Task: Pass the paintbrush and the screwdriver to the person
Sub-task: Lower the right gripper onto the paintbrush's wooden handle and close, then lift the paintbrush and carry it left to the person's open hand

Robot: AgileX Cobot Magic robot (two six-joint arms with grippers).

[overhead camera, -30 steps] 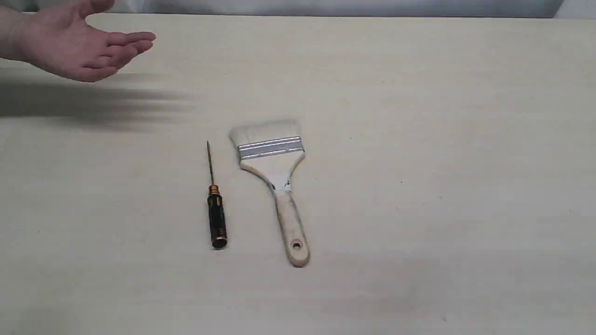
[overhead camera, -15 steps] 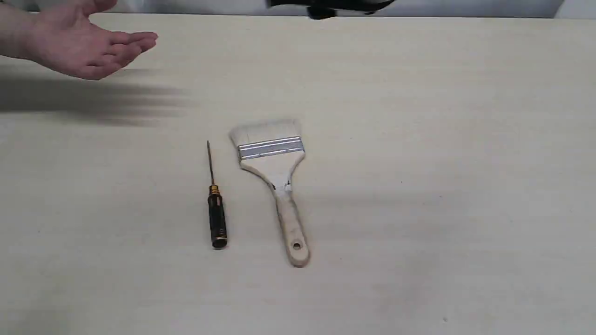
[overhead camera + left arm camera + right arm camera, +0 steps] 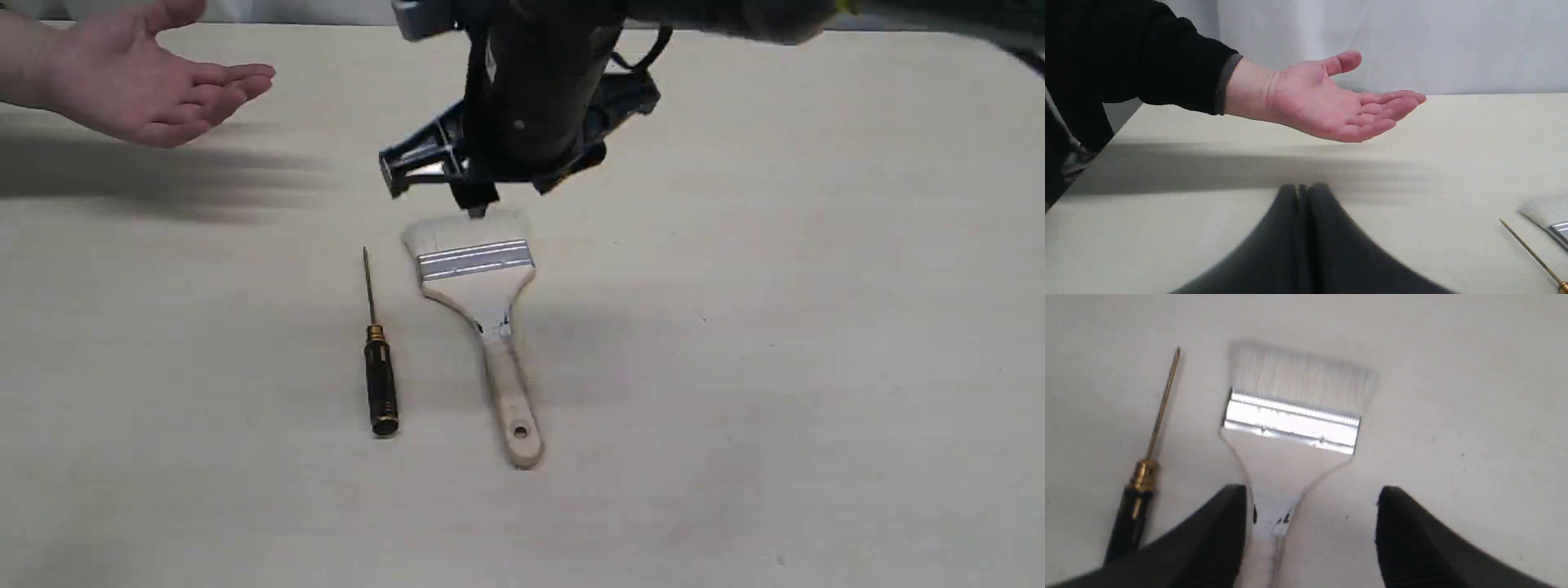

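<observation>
The right arm is showing a black round body, with a thin black cable curving beside it, above the claw. The right gripper is showing two black fingers, narrowing toward the tips, with fine ribs on the inner faces. The left gripper is looking dark and blurred. The person's hand is showing pale pink skin, and the arm is wearing a black sleeve with a grey cuff.

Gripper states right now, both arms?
Left gripper: shut, empty.
Right gripper: open over the paintbrush, holding nothing.
</observation>
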